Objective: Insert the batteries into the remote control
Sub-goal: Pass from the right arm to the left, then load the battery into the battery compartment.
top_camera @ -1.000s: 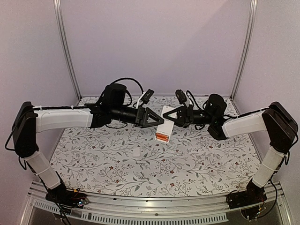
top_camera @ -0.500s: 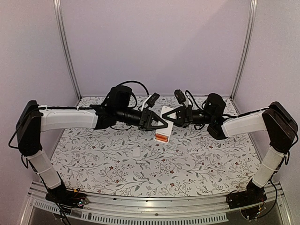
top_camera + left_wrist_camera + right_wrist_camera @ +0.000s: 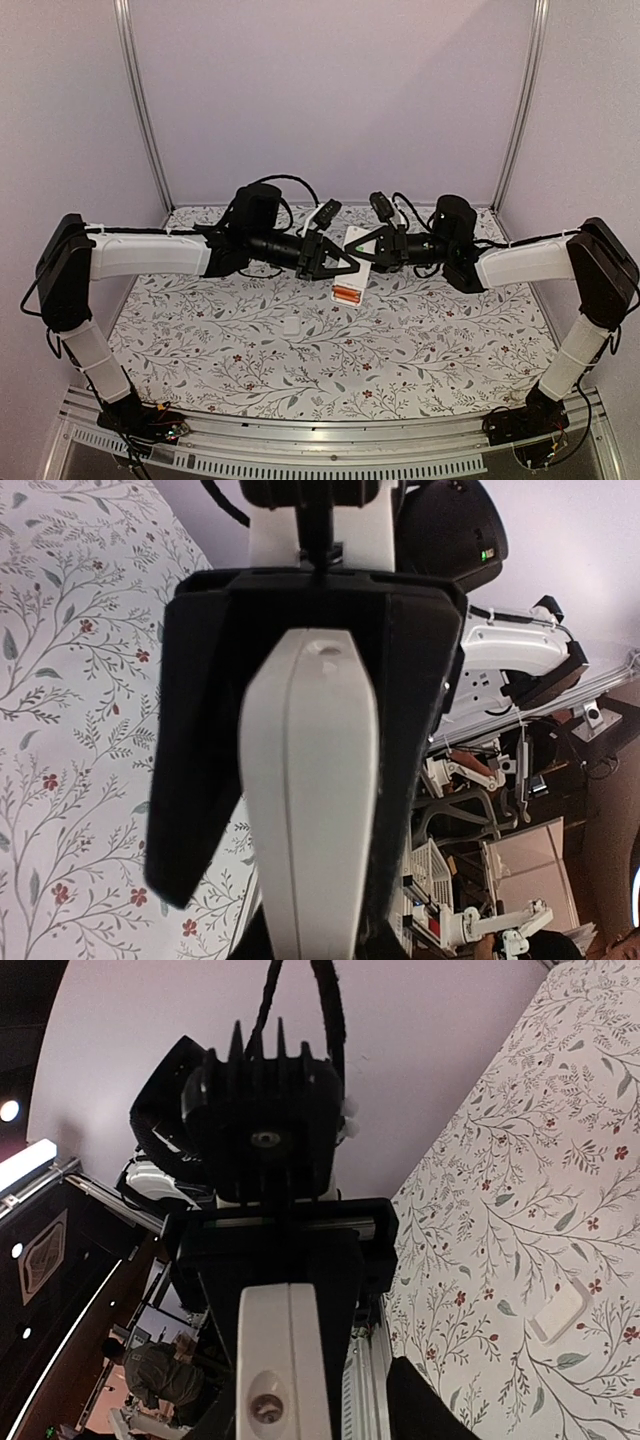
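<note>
You have the remote control (image 3: 355, 238) pinched by your left arm over the floral table (image 3: 450, 340); your left gripper (image 3: 345, 264) is clamped on it and your right gripper is opening. The batteries (image 3: 347, 294) show orange at its near end; the cover plate (image 3: 291, 326) lies on the table apart from it.

Floral-print surface (image 3: 420, 350) with grey leaves and small red blossoms, plain lilac walls (image 3: 330, 90) on three sides, aluminium corner posts (image 3: 140, 110), slotted metal rail (image 3: 330, 450) along near edge, even diffuse light, lab clutter (image 3: 500, 780) beyond enclosure
</note>
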